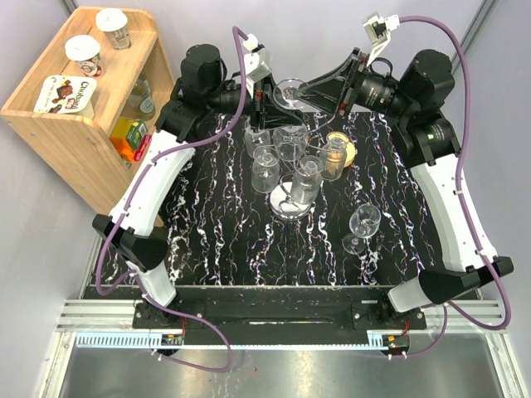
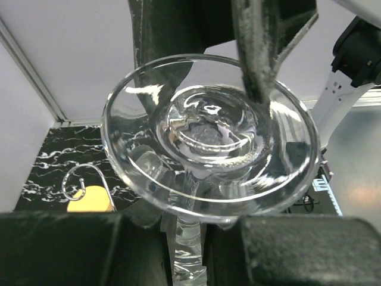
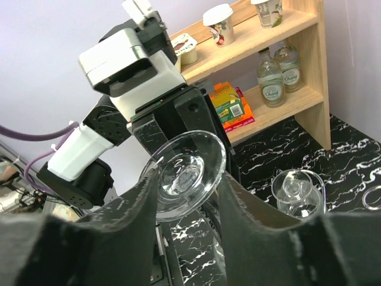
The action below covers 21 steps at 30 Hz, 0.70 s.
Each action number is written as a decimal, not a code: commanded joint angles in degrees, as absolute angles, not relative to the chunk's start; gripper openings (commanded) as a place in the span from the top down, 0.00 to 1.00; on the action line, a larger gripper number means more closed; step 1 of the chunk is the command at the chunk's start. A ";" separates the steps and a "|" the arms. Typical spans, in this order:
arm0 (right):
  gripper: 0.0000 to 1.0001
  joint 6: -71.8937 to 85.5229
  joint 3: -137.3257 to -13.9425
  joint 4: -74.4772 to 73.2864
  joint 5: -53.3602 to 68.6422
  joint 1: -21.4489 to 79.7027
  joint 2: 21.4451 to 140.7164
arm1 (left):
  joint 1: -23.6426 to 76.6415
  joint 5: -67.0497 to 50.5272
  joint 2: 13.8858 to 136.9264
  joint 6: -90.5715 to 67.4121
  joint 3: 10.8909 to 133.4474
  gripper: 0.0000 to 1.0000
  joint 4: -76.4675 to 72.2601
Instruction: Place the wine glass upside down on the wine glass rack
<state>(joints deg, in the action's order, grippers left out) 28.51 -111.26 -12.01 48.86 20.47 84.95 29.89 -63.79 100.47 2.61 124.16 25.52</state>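
The wine glass (image 1: 290, 91) is held upside down at the back of the table, its round foot (image 2: 208, 137) uppermost. My left gripper (image 2: 187, 235) is shut on its stem just under the foot. My right gripper (image 3: 186, 185) reaches in from the right. Its two fingers (image 2: 262, 59) are still closing at the foot (image 3: 187, 173). The bowl is hidden below. The chrome wine glass rack (image 1: 292, 206) stands just in front on its shiny disc base, several glasses hanging upside down around it. One curled wire arm (image 2: 74, 182) shows in the left wrist view.
An upright wine glass (image 1: 363, 224) stands alone at the right of the black marble table (image 1: 216, 240). A yellow object lies right of the rack. A wooden shelf (image 1: 83, 124) with cups, bottles and an orange box is at the left.
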 commanded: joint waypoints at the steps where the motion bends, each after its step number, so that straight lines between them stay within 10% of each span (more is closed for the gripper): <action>1: 0.63 24.35 -110.66 -12.74 48.08 20.30 82.27 | 30.23 -62.67 97.03 2.46 128.85 1.00 23.82; 7: 0.93 23.21 -110.92 -13.97 47.20 19.87 81.39 | 30.23 -62.93 96.07 2.29 129.81 1.00 23.91; 21: 0.97 20.83 -111.09 -16.17 44.48 18.11 80.68 | 30.15 -65.83 93.34 2.19 128.67 1.00 23.99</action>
<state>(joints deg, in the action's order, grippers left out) 30.68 -110.96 -16.67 44.47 19.44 81.93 30.02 -62.52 100.01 9.89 125.97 26.50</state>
